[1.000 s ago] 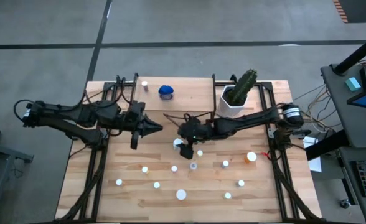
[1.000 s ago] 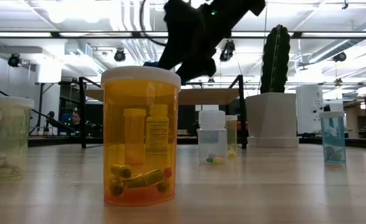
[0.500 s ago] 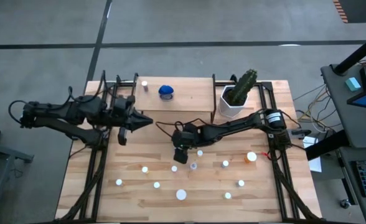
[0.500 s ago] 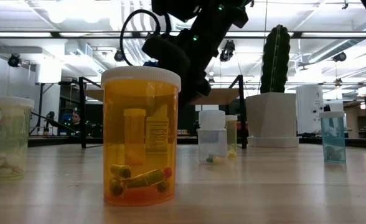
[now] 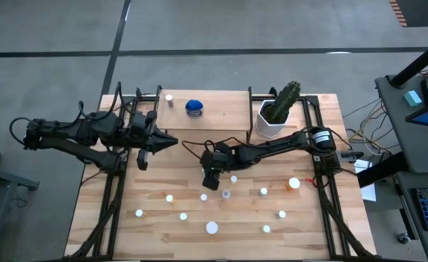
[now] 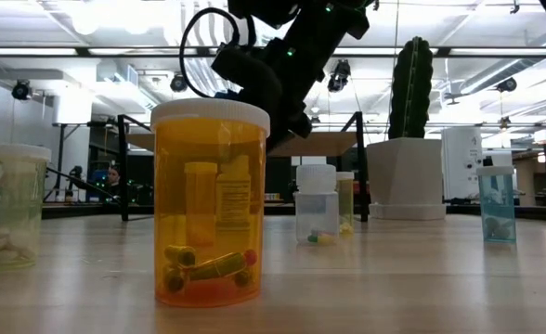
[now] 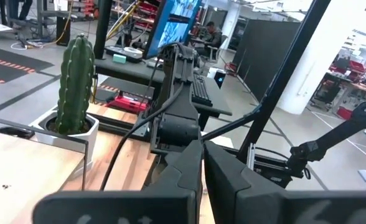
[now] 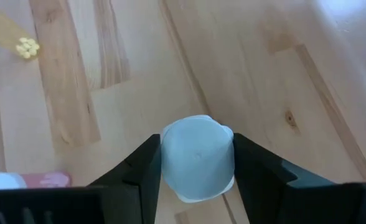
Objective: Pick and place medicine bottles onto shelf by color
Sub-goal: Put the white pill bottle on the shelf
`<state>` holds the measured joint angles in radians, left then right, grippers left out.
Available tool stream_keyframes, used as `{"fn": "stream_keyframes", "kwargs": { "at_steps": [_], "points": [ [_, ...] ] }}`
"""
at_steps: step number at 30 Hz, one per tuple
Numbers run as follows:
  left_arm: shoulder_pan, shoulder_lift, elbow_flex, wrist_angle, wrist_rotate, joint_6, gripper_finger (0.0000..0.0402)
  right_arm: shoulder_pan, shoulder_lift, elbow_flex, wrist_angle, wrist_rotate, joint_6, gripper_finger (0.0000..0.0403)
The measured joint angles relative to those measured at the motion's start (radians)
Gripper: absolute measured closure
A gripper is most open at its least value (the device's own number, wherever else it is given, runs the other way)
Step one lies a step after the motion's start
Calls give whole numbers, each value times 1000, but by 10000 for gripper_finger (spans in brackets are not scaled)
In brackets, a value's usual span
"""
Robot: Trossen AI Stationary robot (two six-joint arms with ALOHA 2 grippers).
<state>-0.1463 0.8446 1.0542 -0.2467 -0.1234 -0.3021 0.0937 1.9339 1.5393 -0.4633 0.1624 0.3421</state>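
Right tool clamped on a white-capped bottle at mid-bench

The right tool (image 8: 197,163) has both fingers (image 8: 144,168) pressed against the sides of a white-capped bottle (image 8: 197,165), still standing on the bench (image 8: 108,93) near its centre (image 5: 211,177). The left tool (image 5: 167,141) waits over the bench's left side, just in front of the shelf (image 5: 221,102), its fingers drawn together with nothing between them. On the shelf stand a blue bottle (image 5: 193,108) and a small white-capped one (image 5: 169,98). Other bottles lie scattered over the front half of the bench; in the low view a large amber bottle (image 6: 210,204) stands nearest. A potted cactus (image 5: 279,109) stands beside the shelf's right end
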Motion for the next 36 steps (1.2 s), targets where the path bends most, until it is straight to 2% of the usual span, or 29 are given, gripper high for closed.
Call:
{"fn": "stream_keyframes", "kwargs": {
  "at_steps": [7, 11, 15, 20, 23, 28, 36],
  "points": [
    [0, -7, -3, -5, -1, 2, 401, -2, -52, 52, -54, -60, -94, 247],
    [0, -13, -3, -4, -11, 2, 401, -28, -155, 166, -248, -70, -244, 243],
    [0, -15, -8, -4, -23, 2, 401, -119, -248, 262, -383, -78, -359, 248],
    [0, -10, -16, -4, -38, 0, 401, -286, -314, 290, -393, -264, -394, 248],
    [0, -6, -16, -3, -40, 0, 401, -367, -320, 277, -394, -367, -469, 248],
    [0, -14, -17, 2, -47, 2, 401, -440, -296, 272, -395, -396, -603, 248],
    [0, -23, -17, 3, -97, 1, 401, -455, -256, 272, -351, -399, -885, 248]
  ]
}}
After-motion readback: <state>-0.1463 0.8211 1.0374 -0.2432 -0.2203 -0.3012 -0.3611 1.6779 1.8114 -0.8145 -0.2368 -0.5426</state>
